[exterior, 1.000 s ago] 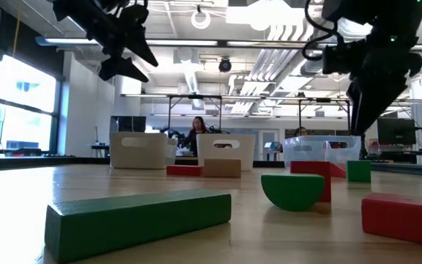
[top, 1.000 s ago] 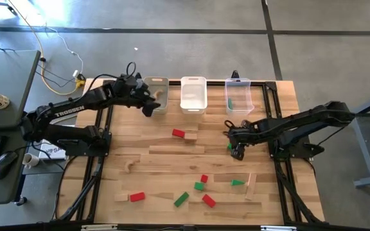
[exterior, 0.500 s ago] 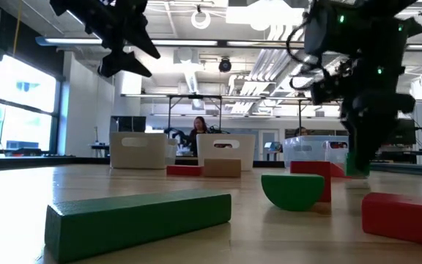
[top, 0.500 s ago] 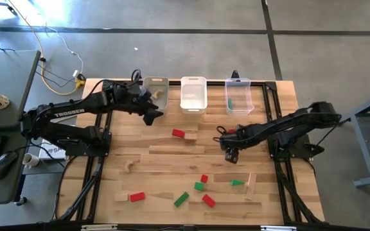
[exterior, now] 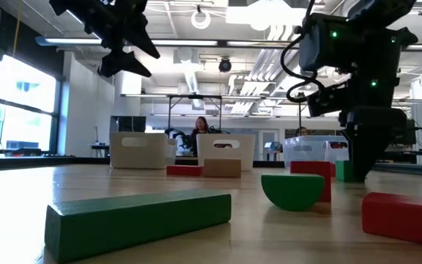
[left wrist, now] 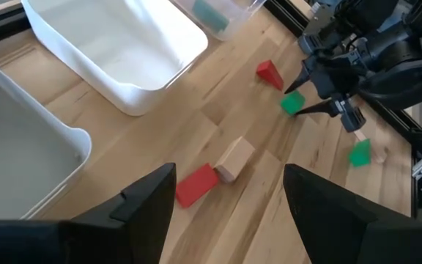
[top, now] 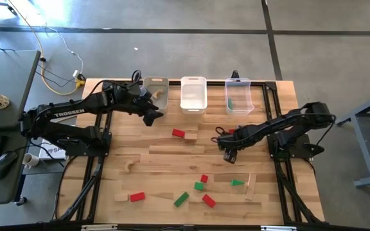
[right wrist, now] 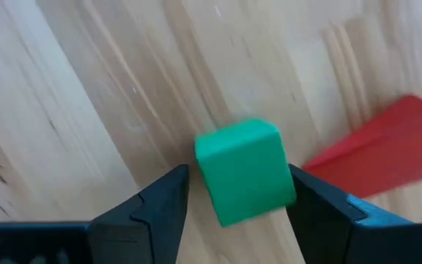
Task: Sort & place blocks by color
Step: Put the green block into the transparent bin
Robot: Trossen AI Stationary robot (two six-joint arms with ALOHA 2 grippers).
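Note:
My right gripper (right wrist: 237, 213) is open and low over the table right of its middle, also seen from the left wrist view as right gripper (left wrist: 310, 94). A small green cube (right wrist: 244, 170) rests flat on the wood between its two fingers (right wrist: 160, 213). A red wedge (right wrist: 379, 154) lies just beyond the cube. My left gripper (top: 151, 115) hangs open and empty above the table, near the left bin (top: 156, 91). More red, green and light-wood blocks (top: 201, 186) lie scattered toward the near edge. My right gripper comes at the green cube (left wrist: 293, 103) from above, pointing almost straight down, with one finger on each side of it. The cube sits on the table. I cannot tell whether the fingers touch it.
Three bins stand at the far edge: the left bin holds a light-wood block, the middle bin (top: 193, 94) is white, the right bin (top: 238, 97) holds a green block. A red brick (top: 178, 133) and a wood block (top: 190, 136) lie mid-table.
My right gripper has moved toward the table's left and come down around the green cube. My left gripper has drifted a little from the left bin toward the near edge, staying open.

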